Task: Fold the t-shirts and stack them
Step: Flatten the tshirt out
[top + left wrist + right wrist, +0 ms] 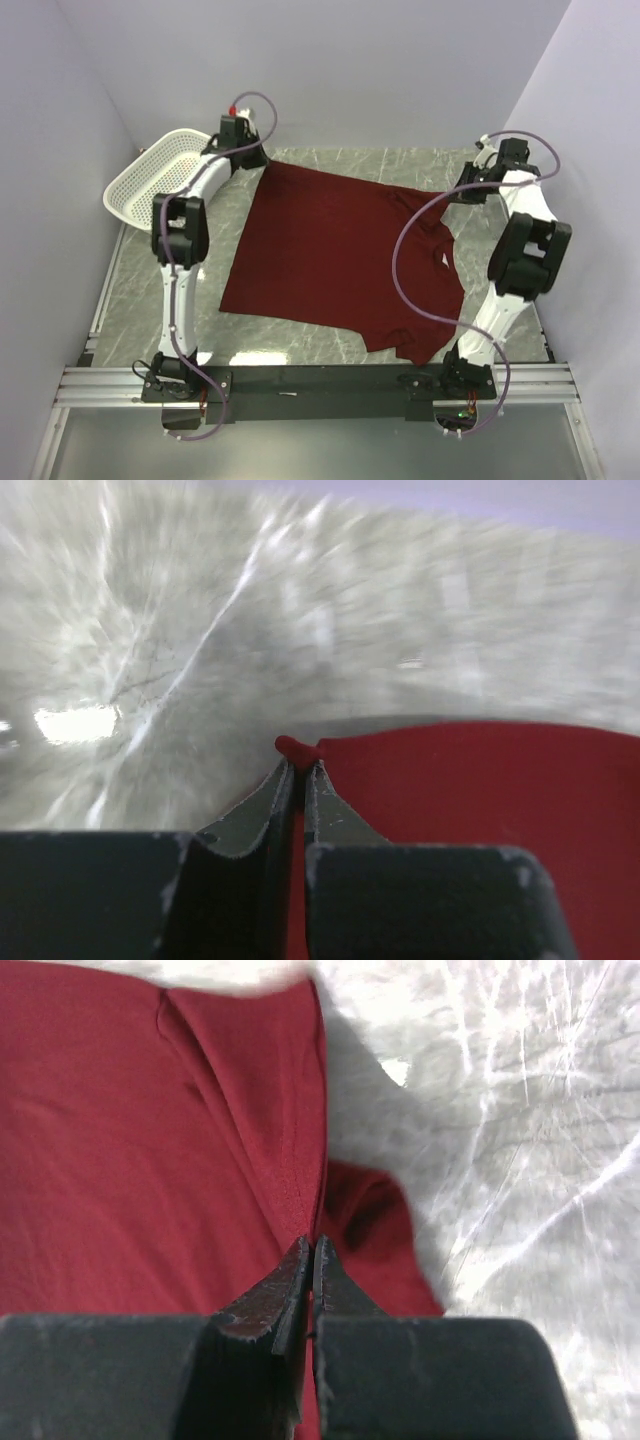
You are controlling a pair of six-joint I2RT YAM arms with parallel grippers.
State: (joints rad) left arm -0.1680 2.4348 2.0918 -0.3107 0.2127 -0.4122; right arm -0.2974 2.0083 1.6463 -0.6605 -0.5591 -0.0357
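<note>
Pinching opposite ends of a maroon t-shirt (340, 255), two robot arms reach across a grey marbled table (140, 300). The left gripper (300, 767) has its jaws pressed together on the garment's far hem corner. A small nub of red cloth shows just past the fingertips in the left wrist view, with blurred tabletop beyond it. The right gripper (308, 1248), jaws likewise closed with cloth between them, grips the stitched edge of the far sleeve, where a fold of fabric bulges out to the right of the fingers. Seen from above, the shirt lies spread nearly flat across the middle of the table, hem toward the left arm and neckline toward the right arm. Its near sleeve reaches almost to the dark rail (320, 378) at the table's near edge. A white perforated basket (150, 175) sits tilted at the far left corner, just beside the left arm and apart from the shirt. Purple cables (400, 250) loop from both wrists, the right one crossing above the shirt in the overhead view
</note>
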